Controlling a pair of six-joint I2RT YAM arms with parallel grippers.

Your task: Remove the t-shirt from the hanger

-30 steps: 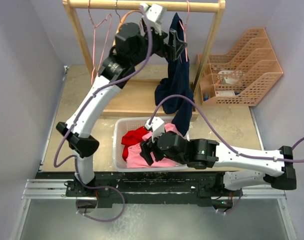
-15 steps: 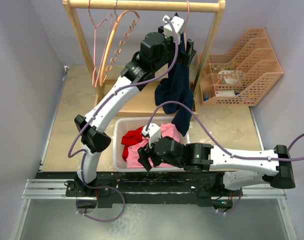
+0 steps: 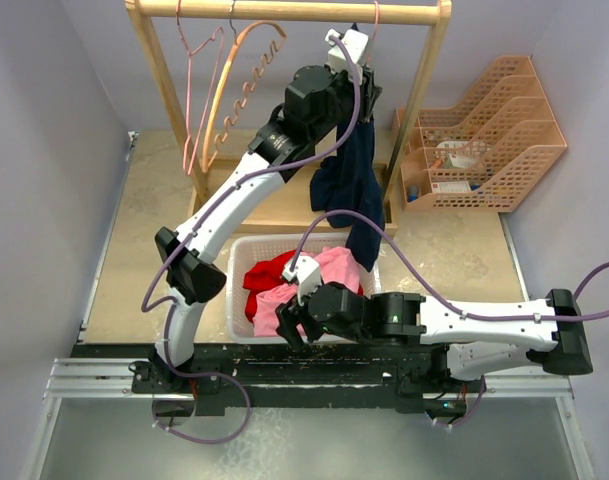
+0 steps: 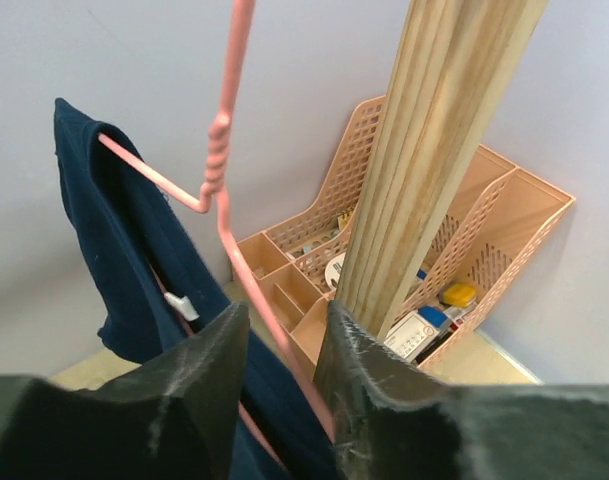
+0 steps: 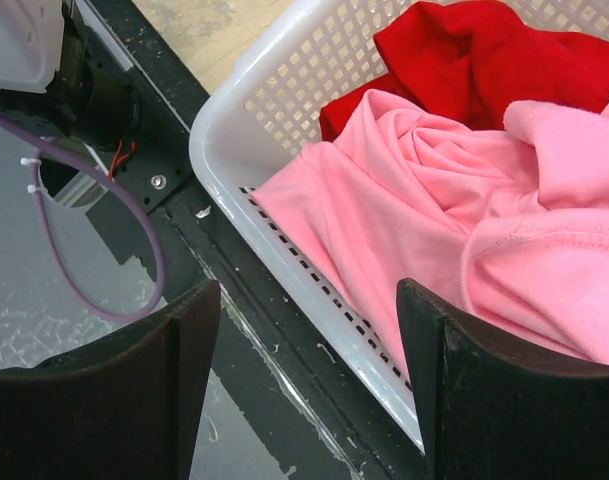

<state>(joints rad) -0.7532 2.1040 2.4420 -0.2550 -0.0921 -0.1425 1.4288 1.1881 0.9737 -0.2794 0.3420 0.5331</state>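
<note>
A navy t-shirt (image 3: 352, 175) (image 4: 124, 260) hangs from a pink wire hanger (image 4: 224, 210) hooked on the wooden rail (image 3: 284, 10). My left gripper (image 3: 362, 75) (image 4: 284, 315) is up at the hanger's sloping arm. Its jaws stand narrow, one on each side of the wire and the cloth behind it. The wire lies against the right finger, and a gap shows on the left side. My right gripper (image 3: 292, 318) (image 5: 309, 290) hangs open and empty over the near rim of the white basket (image 3: 234, 290) (image 5: 224, 170).
A pink garment (image 5: 434, 220) and a red one (image 5: 464, 50) lie in the basket. Empty pink (image 3: 199, 60) and orange (image 3: 246, 70) hangers hang at the rail's left. The rack's right post (image 4: 434, 150) stands close beside my left fingers, with an orange file organizer (image 3: 484, 130) behind it.
My left arm shifted a little at the shirt's hanger and its jaws narrowed around the wire. My right gripper slid slightly toward the basket's near-left edge.
</note>
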